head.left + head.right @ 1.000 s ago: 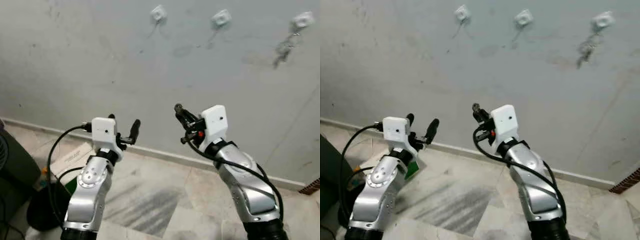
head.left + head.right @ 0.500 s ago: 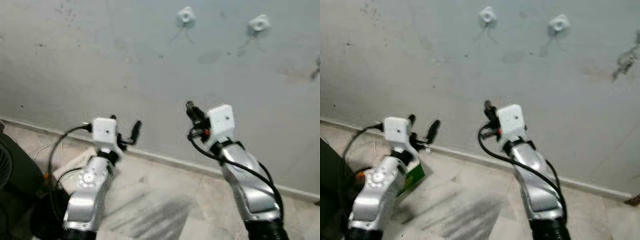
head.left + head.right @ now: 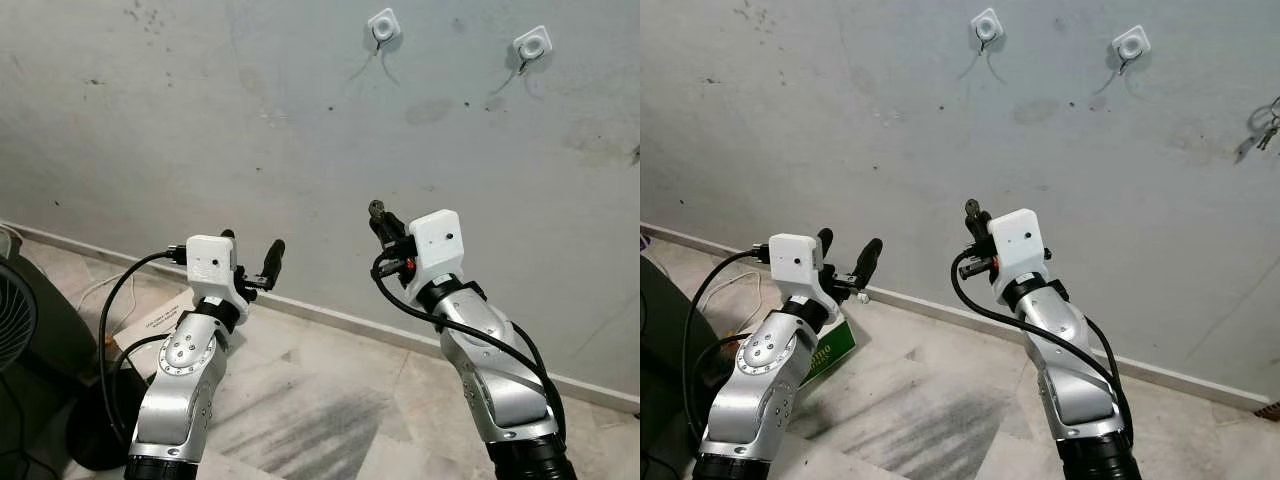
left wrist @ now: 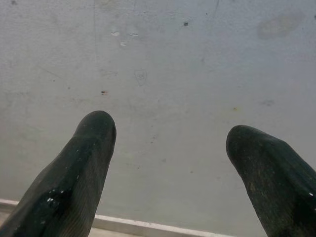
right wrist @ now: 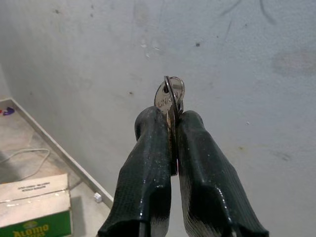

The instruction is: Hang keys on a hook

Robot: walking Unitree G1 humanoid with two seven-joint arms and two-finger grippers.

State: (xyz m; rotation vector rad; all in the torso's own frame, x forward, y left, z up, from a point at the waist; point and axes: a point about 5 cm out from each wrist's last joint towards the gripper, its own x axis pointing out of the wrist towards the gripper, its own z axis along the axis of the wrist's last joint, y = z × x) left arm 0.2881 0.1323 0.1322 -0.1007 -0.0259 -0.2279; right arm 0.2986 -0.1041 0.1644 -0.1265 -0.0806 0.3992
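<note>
Metal key [image 5: 168,98] mostly hidden in right gripper [image 5: 170,123], hooks [image 3: 987,22] above

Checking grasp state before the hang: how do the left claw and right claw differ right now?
The left claw is open, with a wide gap between its fingers; the right claw is shut. The left claw holds nothing, and bare wall shows between its fingers; the right claw pinches a silver key with its ring sticking out past the tips. The right claw sits higher than the left. Both are raised toward the grey wall, below the hooks.
</note>
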